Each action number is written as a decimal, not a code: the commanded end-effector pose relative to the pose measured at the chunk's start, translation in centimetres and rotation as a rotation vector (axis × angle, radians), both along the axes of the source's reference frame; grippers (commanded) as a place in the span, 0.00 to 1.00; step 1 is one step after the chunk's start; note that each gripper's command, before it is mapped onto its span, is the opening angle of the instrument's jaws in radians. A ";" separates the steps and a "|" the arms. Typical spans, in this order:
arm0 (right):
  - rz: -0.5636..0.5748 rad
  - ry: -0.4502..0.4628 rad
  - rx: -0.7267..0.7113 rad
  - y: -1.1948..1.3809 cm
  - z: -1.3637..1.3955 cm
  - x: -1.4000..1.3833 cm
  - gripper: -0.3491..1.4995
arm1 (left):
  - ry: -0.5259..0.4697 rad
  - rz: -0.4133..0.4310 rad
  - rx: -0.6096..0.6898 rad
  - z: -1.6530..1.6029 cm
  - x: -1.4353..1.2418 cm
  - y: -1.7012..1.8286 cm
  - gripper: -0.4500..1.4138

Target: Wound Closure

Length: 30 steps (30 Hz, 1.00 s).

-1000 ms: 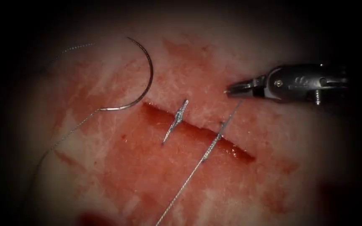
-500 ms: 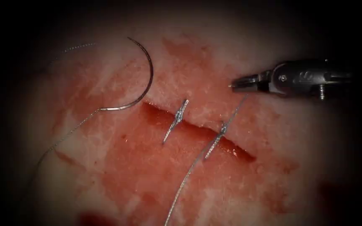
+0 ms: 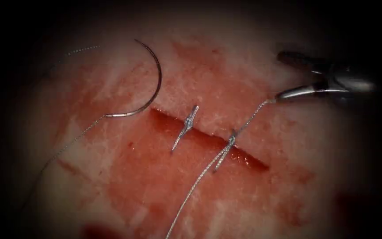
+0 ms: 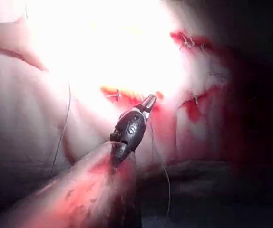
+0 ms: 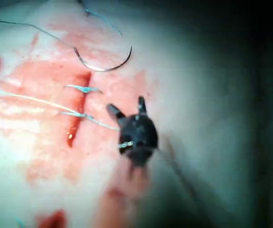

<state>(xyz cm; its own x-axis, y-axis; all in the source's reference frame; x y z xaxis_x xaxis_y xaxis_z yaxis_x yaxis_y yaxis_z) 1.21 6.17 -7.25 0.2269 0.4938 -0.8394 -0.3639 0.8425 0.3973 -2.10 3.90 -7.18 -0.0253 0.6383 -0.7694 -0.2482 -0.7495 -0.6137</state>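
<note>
Endoscope: needle (image 3: pixel 152 77) lies loose on the tissue (image 3: pixel 208 66), left of the cut (image 3: pixel 208 138) near its upper-left end, not in the tissue and held by neither tool; it sits well apart from the right end effector (image 3: pixel 278 75). Thread (image 3: pixel 69 142) trails from the needle's blunt end down toward the lower left. Two stitches cross the cut: a short one (image 3: pixel 185 128) mid-cut and a second knot (image 3: pixel 231 140) further right, with a long strand (image 3: pixel 195 190) running off toward the lower edge. Right end effector is wide open, one jaw raised, the lower jaw's tip touching the strand end (image 3: pixel 256 113) that rises from the second knot; nothing clamped. Red fluid (image 3: pixel 155 186) covers the tissue below the cut. Open tissue lies between the tool and the needle. Left wrist: left end effector (image 4: pixel 149 101) hangs over the tissue just beside a stitched cut; jaws look nearly closed, holding nothing I can make out. A thread (image 4: pixel 62 128) runs down the tissue well clear of it. Right wrist: right end effector (image 5: pixel 128 108) spread open, strand (image 5: pixel 96 121) from the cut (image 5: pixel 77 111) meeting one jaw; needle (image 5: pixel 103 64) lies beyond the cut, apart from the jaws.
</note>
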 end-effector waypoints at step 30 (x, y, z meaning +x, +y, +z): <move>0.061 0.084 -0.033 -0.85 -0.26 0.28 0.95 | 0.542 -0.033 0.054 0.74 -1.14 0.73 0.39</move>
